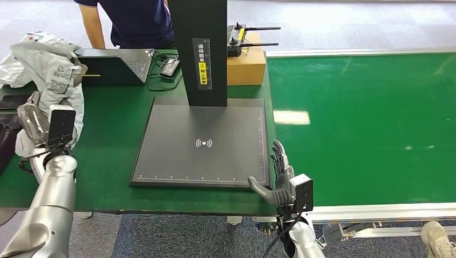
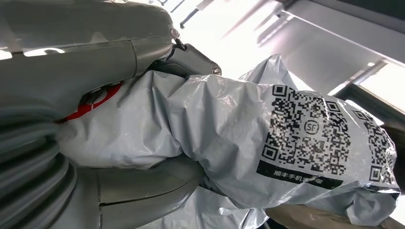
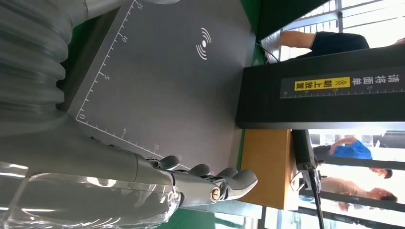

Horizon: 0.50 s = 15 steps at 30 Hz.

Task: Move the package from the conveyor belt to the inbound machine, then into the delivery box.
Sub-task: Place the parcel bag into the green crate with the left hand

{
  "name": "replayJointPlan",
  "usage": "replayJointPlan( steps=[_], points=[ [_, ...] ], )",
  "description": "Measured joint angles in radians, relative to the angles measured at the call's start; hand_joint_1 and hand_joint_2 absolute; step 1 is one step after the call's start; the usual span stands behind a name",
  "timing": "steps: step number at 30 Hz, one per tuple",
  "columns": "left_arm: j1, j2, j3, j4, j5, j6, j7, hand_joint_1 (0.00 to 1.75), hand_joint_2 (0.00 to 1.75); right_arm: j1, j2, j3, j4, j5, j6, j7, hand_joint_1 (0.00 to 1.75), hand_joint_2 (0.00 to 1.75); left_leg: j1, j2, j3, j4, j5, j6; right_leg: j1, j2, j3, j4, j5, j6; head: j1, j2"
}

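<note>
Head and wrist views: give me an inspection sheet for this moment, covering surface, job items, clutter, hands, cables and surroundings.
Surface: green table, beside the green conveyor belt, which carries no package.
Job's things: grey package with QR labels, held up at the table's left end; inbound machine, its scan plate bare.
Clutter: cardboard box with a controller on top.
Hands: left hand grips the package; right hand open, at the plate's near right corner.
Cables: black cable behind the plate.
Surroundings: person behind the table; grey carpet.
</note>
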Motion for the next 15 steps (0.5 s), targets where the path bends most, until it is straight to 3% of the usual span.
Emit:
replayJointPlan(
  steps=[2,4,6,8,15],
  points=[
    [-0.012,0.010,0.037,0.031,-0.023,0.001,0.018,1.04,1.75,-0.002,0.001,0.000,0.003,0.000,-0.001,0.000,0.00,1.75,0.000,0.000,0.000,0.000,0.000,0.000,0.000,0.000,0.000,0.000,0.000,0.000,0.000,0.000],
    [-0.031,0.019,0.082,0.070,-0.068,-0.003,0.074,0.17,1.75,-0.002,0.001,0.000,0.004,0.000,-0.003,0.000,0.00,1.75,0.000,0.000,0.000,0.000,0.000,0.000,0.000,0.000,0.000,0.000,0.000,0.000,0.000,0.000],
    [-0.053,0.030,0.125,0.116,-0.100,-0.016,0.139,0.00,1.75,0.000,0.001,-0.001,0.004,0.000,-0.004,0.000,0.00,1.75,0.000,0.000,0.000,0.000,0.000,0.000,0.000,0.000,0.000,0.000,0.000,0.000,0.000,0.000],
    [-0.066,0.040,0.151,0.154,-0.107,-0.033,0.167,0.00,1.75,0.002,0.001,-0.001,0.004,0.000,-0.005,0.001,0.00,1.75,0.000,0.000,0.000,0.000,0.000,0.000,0.000,0.000,0.000,0.000,0.000,0.000,0.000,0.000],
    [-0.074,0.042,0.172,0.206,-0.100,-0.080,0.122,0.00,1.75,0.015,0.004,-0.002,-0.012,0.013,-0.008,0.019,0.00,1.75,0.000,0.000,0.000,0.000,0.000,0.000,0.000,0.000,0.000,0.000,0.000,0.000,0.000,0.000]
  ],
)
